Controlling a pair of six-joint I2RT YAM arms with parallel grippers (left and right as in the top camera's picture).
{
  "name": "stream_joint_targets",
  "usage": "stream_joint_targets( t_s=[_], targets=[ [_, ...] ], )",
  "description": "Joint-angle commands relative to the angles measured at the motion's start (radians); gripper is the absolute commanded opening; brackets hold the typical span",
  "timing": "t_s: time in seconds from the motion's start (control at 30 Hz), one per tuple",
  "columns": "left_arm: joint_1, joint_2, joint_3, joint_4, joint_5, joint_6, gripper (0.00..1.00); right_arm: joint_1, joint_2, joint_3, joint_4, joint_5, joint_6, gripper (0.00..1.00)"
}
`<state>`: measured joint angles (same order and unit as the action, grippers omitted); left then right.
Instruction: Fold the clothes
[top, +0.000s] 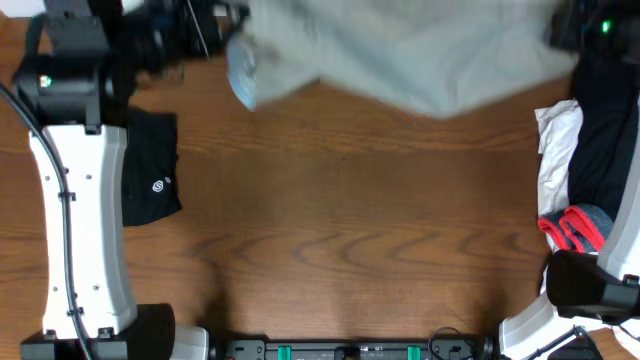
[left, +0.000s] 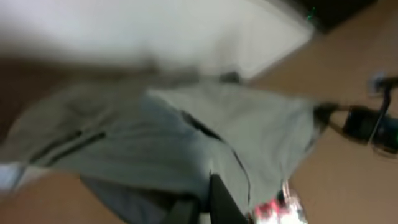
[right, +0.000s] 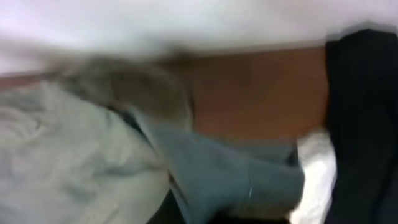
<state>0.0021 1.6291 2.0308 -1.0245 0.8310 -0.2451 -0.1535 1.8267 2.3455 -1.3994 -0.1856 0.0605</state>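
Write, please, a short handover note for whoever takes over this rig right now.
Left gripper: against the khaki shorts; it is shut.
Right gripper: at the shorts' other end, fingers hidden under fabric.
Shorts: held in the air by both grippers above the far side of the table, unfolded.
Black garment with white logo lies beside the left arm; white piece, black piece and red-grey piece are piled at right.
Done: no fold confirmed. Left: fold everything.

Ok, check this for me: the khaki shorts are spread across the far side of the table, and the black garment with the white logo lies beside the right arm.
Two things are off. The black garment with the white logo lies beside the left arm, not the right, as the overhead view shows. The khaki shorts are held in the air by both grippers, not spread across the far side of the table.
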Motion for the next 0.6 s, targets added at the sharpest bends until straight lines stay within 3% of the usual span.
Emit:
stream_joint_targets(
  t_s=[0.0,0.03,0.1,0.47,0.53,0.57],
  targets=[
    [-0.015,0.063,-0.064,-0.188,-0.098,0.143,0.07,-0.006,0.01,-0.038,-0.115,0.082,-0.018,0.01],
    [-0.02,0.071,-0.082,-0.245,-0.141,0.155,0.07,-0.006,0.01,-0.054,-0.157,0.085,-0.026,0.01],
    [-0.027,0.088,-0.127,-0.326,-0.214,0.163,0.17,-0.006,0.01,-0.102,-0.24,0.085,-0.062,0.01],
    [-0.031,0.098,-0.344,-0.325,-0.256,0.163,0.17,-0.004,0.008,-0.48,-0.291,0.105,-0.092,0.04],
    [-0.031,0.098,-0.344,-0.313,-0.256,0.163,0.21,-0.005,0.008,-0.532,-0.291,0.117,-0.092,0.2],
    [-0.031,0.098,-0.344,-0.302,-0.256,0.163,0.22,-0.005,0.008,-0.554,-0.291,0.12,-0.092,0.37]
  ],
)
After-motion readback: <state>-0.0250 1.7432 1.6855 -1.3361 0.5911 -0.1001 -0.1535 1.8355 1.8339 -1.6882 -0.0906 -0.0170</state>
